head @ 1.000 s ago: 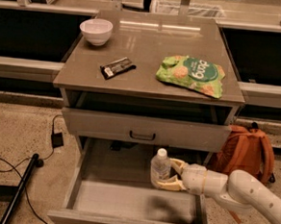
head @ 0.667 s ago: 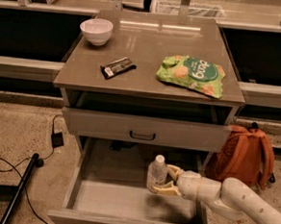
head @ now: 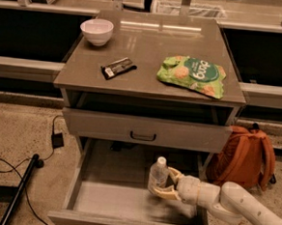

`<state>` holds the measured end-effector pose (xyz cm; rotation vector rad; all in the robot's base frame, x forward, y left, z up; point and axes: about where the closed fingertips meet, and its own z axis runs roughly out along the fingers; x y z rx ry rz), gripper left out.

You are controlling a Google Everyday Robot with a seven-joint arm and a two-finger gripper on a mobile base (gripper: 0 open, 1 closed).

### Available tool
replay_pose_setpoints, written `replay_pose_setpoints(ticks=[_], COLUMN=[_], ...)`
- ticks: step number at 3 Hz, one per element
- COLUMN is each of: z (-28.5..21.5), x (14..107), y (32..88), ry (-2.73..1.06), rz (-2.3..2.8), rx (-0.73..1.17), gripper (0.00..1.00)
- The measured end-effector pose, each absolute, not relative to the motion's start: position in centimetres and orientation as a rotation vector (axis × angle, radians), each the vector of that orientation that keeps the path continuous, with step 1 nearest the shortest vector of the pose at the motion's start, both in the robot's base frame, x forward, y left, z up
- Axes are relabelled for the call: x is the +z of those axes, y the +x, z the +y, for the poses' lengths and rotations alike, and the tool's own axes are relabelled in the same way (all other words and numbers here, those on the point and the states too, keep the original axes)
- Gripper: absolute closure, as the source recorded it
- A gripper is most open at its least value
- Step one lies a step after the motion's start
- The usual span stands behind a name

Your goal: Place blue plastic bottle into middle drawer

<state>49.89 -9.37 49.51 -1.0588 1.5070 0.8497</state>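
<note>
Table (head: 150, 42): grey wood, fills the middle of the frame; its top carries a bag, a bowl and a snack bar.
Open drawer (head: 118, 200): pulled out at the bottom centre of the frame, below the shut drawer, with its pale floor showing.
Arm (head: 243, 206): white, comes in from the lower right corner and reaches left over the open drawer's right side.
Backpack (head: 244, 155): orange, on the floor at the right, just beside the table.
Shut drawer (head: 143, 131): under the table top, its front showing a dark curved handle.
Bag (head: 193, 75): green, lying flat on the right of the table top.
Bowl (head: 96, 31): white, at the upper left corner of the table top.
Gripper (head: 160, 181): at the arm's left end, inside the open drawer, right of its centre.
Bottle (head: 158, 173): clear with a white cap, upright, in the right half of the open drawer; whether its base rests on the floor cannot be told.
Snack bar (head: 118, 67): dark wrapper, between the bowl and the bag.
Fingers (head: 164, 194): tan and curved, open around the bottle's lower body from the right, one behind it and one in front, not gripping it; the cap stands clear above them.
</note>
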Motion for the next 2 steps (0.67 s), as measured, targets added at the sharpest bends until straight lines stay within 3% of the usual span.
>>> replay_pose_setpoints(ticks=[1,2], z=[-9.36,-9.36], x=[49.51,49.51], y=[49.89,49.89], ry=[-1.059,-1.059], rz=[1.507,1.507], rx=[0.850,0.850], gripper=[0.00,0.00])
